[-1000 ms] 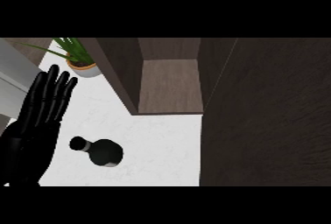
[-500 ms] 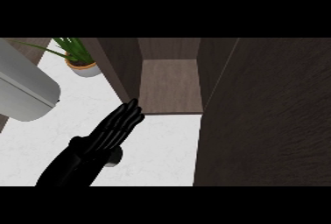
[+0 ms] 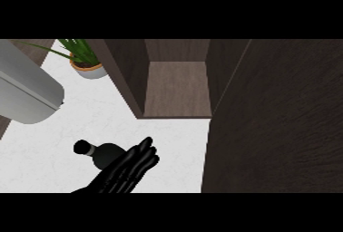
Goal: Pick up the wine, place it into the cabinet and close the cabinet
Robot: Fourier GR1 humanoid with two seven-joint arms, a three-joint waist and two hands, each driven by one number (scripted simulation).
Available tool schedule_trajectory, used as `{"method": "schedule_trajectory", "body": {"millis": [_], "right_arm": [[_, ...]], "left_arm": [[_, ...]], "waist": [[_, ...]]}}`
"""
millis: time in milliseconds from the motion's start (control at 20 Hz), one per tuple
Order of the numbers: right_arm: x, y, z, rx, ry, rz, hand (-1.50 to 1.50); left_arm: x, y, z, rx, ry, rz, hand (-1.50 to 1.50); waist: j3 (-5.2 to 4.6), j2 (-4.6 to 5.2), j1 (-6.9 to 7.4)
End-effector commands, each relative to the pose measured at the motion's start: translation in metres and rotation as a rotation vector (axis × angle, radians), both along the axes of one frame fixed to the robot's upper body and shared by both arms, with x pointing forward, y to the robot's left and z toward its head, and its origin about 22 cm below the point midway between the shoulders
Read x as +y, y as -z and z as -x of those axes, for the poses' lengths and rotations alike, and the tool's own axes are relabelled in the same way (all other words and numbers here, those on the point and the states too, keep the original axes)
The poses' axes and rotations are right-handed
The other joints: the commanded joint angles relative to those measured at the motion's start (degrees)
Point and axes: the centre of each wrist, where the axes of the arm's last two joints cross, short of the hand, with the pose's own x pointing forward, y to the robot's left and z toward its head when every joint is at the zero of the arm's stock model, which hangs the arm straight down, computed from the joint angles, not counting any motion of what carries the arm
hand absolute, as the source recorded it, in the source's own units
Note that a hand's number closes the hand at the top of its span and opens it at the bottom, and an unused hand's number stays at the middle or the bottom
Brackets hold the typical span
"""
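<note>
A fixture [image 3: 26, 97], grey and rounded, fills the upper left of the head view, slanting down over the white surface [image 3: 87, 118]. Just right of it, near the back of the surface, stands a potted plant [image 3: 85, 61] with long green leaves in a pale pot. Further forward, the wine [image 3: 100, 153] stands upright on the surface, a dark bottle with its neck and cap showing at the left and its body partly covered. Over that body comes one black hand [image 3: 127, 170], rising from the lower edge with its fingers [image 3: 144, 152] straight and close together, pointing up and to the right; it lies against or just above the bottle and has hold of nothing. Whether it actually touches the bottle cannot be told, nor which of the two hands it is. Right of the hand and further back is the cabinet [image 3: 178, 86], open, its dark brown inner floor bare. Its door [image 3: 275, 122] stands swung out, a broad dark panel covering the whole right side of the view.
</note>
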Motion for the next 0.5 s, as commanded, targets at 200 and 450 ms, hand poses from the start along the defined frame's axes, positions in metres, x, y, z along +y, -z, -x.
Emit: {"method": "schedule_trajectory", "body": {"millis": [200,450], "right_arm": [[-0.005,-0.032,0.031,-0.044,-0.01,-0.015,-1.5],[0.005,-0.032,0.038,-0.029,0.01,-0.037,-1.5]], "left_arm": [[0.004,-0.037,0.029,-0.004,0.029,0.006,-1.5],[0.01,-0.041,0.041,0.014,-0.006,0.02,-1.5]], "waist": [[0.02,0.05,0.03],[-0.06,-0.19,0.19]]}}
